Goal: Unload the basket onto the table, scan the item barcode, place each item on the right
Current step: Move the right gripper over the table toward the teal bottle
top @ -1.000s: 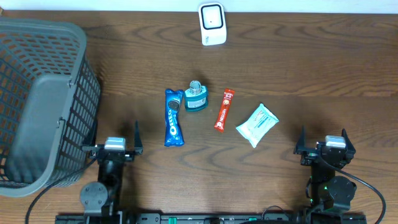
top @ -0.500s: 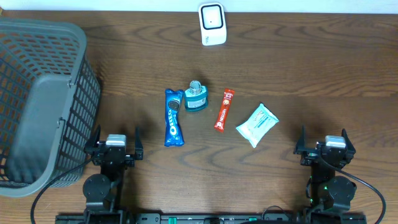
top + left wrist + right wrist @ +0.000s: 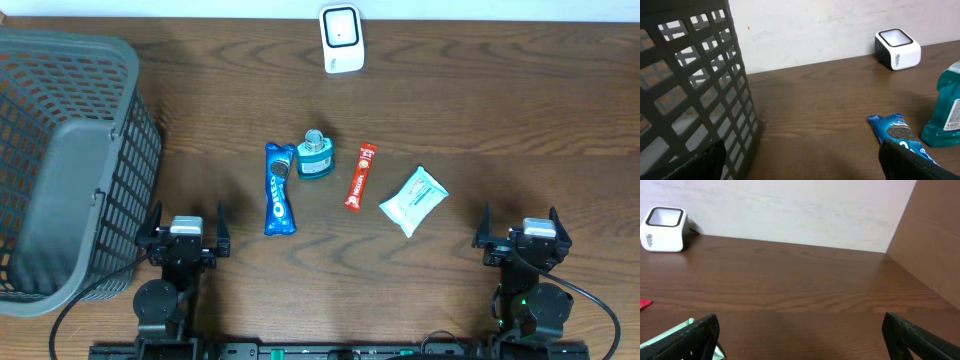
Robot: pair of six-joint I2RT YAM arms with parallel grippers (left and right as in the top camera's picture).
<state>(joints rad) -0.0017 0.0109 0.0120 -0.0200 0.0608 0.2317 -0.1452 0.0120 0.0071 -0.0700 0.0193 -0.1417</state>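
Left gripper [image 3: 186, 216] has shifted slightly, perhaps rotated; jaws wide.

Basket [image 3: 45, 100] cut by left edge; bottle [image 3: 946, 117] cut by right edge; wipes pack [image 3: 677, 328] partly behind right claw finger [image 3: 695, 339]
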